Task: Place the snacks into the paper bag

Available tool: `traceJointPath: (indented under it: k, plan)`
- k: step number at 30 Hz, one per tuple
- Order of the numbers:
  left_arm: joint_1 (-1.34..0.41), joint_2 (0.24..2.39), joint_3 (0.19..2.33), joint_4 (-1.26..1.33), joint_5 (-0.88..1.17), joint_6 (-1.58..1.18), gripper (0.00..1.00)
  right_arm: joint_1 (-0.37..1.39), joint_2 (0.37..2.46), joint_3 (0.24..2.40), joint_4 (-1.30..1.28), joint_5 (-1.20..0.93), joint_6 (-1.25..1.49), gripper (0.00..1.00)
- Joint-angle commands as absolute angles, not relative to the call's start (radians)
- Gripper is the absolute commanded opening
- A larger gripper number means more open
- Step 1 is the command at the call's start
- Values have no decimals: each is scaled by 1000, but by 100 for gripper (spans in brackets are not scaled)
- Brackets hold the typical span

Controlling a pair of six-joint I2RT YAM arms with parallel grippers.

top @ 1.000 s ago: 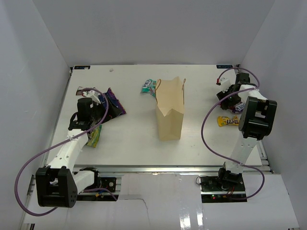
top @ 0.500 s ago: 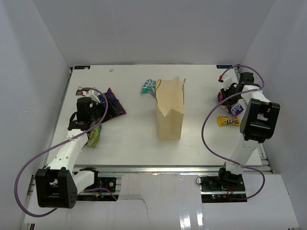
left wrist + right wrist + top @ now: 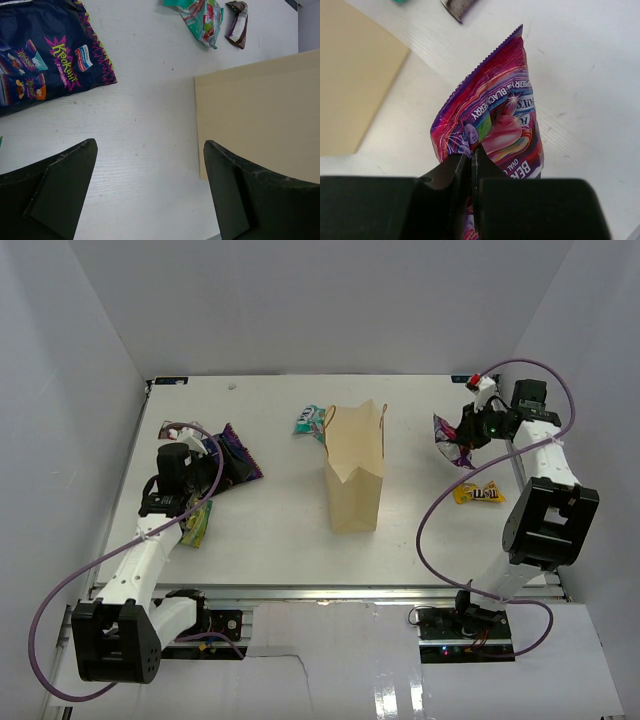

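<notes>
The right gripper (image 3: 470, 162) has its jaws clenched on one edge of the pink packet (image 3: 492, 115), which seems lifted high above the desk (image 3: 270, 520), well right of the bag (image 3: 355, 475). With so narrow a pinch, carry it slowly, rise above the zigzag rim, centre over the mouth, then let go. The left gripper (image 3: 150, 175) hovers near the chip bag (image 3: 45, 60), jaws wide and grasping nothing.

The left arm (image 3: 150, 550) and right arm (image 3: 548, 452) have white links and boxy black joints. A purple cable (image 3: 419, 530) loops beside each. The fingers (image 3: 55, 195) are black.
</notes>
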State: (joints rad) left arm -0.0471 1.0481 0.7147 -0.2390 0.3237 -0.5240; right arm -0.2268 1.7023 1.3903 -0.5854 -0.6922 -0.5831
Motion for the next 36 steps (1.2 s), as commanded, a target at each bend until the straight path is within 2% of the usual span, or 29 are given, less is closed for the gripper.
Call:
traceJointPath:
  k: [1, 5, 10, 15, 19, 22, 28, 36]
  plan:
    - [-46, 1006, 750, -255, 327, -520, 98, -227, 1600, 1405, -549, -870, -476, 8]
    - [-46, 994, 755, -265, 324, -518, 98, -222, 1508, 1430, -445, -992, -329, 8]
    - [-46, 997, 770, -270, 321, -518, 98, -158, 1433, 1595, -329, -1037, -135, 8]
    - [-46, 993, 785, -278, 322, -518, 98, -85, 1414, 1707, -65, -1008, 176, 8]
    - [-46, 980, 790, -290, 318, -520, 98, 33, 1463, 1866, 47, -953, 346, 8]
    - [-46, 968, 788, -296, 314, -523, 98, 124, 1486, 1908, 103, -856, 469, 8]
    - [-46, 925, 792, -325, 290, -525, 98, 293, 1482, 1783, 83, -712, 548, 8]
    - [-46, 917, 782, -331, 284, -523, 98, 344, 1390, 1623, 25, -651, 515, 8]
